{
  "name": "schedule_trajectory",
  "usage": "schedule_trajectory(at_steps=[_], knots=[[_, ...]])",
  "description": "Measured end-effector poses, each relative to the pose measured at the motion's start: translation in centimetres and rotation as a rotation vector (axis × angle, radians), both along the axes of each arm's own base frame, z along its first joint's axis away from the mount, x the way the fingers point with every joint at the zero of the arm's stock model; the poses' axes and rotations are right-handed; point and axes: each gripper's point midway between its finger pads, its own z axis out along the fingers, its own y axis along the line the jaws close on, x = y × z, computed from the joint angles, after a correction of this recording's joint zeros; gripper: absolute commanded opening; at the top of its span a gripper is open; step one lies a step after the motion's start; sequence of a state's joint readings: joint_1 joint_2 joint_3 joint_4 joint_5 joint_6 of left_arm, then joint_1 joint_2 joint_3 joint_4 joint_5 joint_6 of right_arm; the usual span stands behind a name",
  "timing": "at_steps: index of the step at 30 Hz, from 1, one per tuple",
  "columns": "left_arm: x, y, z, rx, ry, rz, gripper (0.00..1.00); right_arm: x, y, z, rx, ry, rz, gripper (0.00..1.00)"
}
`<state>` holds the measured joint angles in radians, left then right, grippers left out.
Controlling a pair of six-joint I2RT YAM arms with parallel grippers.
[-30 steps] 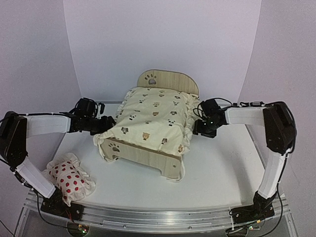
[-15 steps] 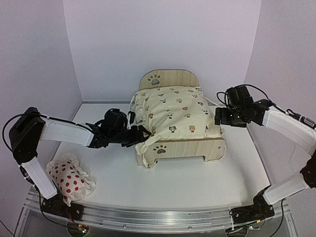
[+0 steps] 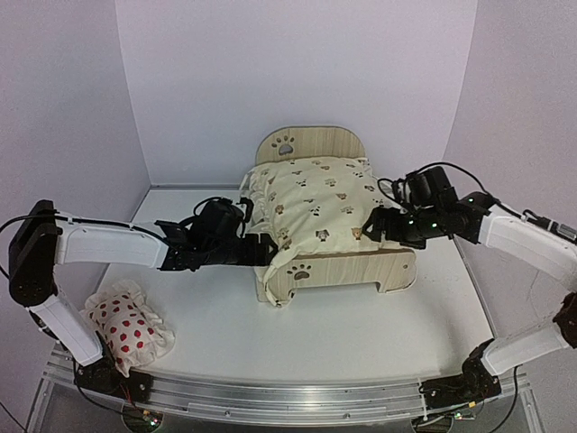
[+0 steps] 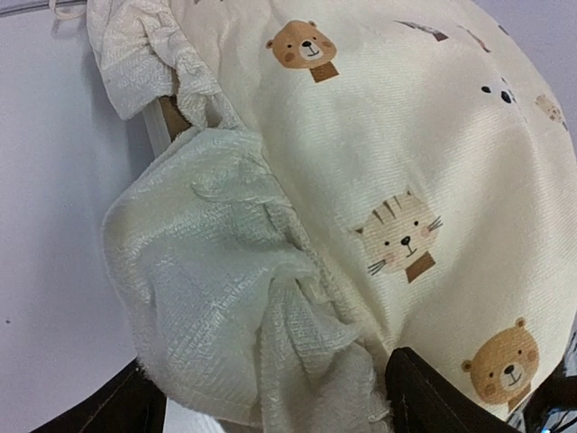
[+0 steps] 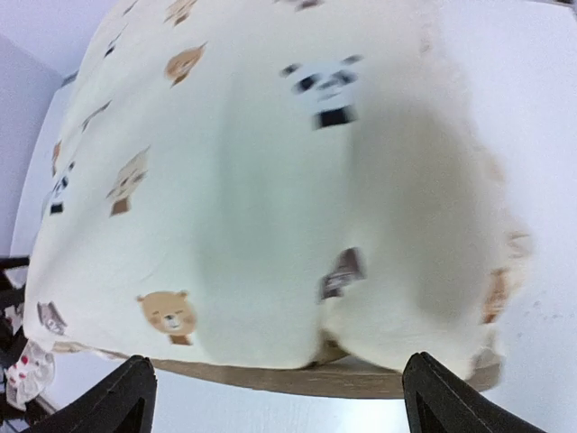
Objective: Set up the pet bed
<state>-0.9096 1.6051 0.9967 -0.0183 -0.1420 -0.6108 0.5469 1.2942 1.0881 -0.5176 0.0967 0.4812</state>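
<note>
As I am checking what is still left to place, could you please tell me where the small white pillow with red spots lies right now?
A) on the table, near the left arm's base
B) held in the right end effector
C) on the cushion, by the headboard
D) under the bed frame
A: the red-spotted pillow lies on the table at its near left corner, well apart from the pet bed.

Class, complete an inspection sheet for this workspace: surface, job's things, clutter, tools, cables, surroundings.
Surface: white table, no marks seen.
Job's things: pet bed upright mid-table, animal-print cushion lying on it.
Clutter: red-spotted pillow at the near left corner.
Tools: left tool open around the cushion's frill; right tool open at the cushion's right edge.
Cables: black loops at the right wrist.
Surroundings: plain white walls.
</note>
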Motion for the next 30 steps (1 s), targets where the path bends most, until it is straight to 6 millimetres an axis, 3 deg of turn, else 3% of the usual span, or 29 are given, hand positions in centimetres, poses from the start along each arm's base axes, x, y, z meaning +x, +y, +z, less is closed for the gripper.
schedule_trajectory(at_steps=[6, 9, 11, 14, 18, 24, 30], knots=[[2.6, 4.0, 0.8, 0.129, -0.021, 0.004, 0.88, -3.0, 9.2, -2.9, -0.045, 0.051, 0.238, 0.98], [5.5, 6.8, 1.3, 0.117, -0.017, 0.034, 0.87, -3.8, 12.1, -2.9, -0.052, 0.033, 0.308, 0.98], [7.4, 8.2, 1.8, 0.075, -0.013, 0.040, 0.87, -4.0, 13.1, -3.0, -0.058, 0.024, 0.333, 0.98], [10.0, 8.5, 2.7, -0.023, -0.023, 0.005, 0.88, -4.0, 13.4, -3.0, -0.066, 0.012, 0.341, 0.98], [13.6, 7.2, 2.6, -0.172, -0.027, -0.079, 0.88, -4.1, 13.1, -3.0, -0.068, -0.004, 0.339, 0.98], [17.8, 5.5, -0.9, -0.355, 0.051, -0.164, 0.88, -5.8, 11.0, -3.6, -0.083, 0.001, 0.336, 0.98], [20.2, 3.9, -4.7, -0.465, 0.146, -0.212, 0.88, -6.9, 9.5, -2.9, -0.072, -0.018, 0.332, 0.98]])
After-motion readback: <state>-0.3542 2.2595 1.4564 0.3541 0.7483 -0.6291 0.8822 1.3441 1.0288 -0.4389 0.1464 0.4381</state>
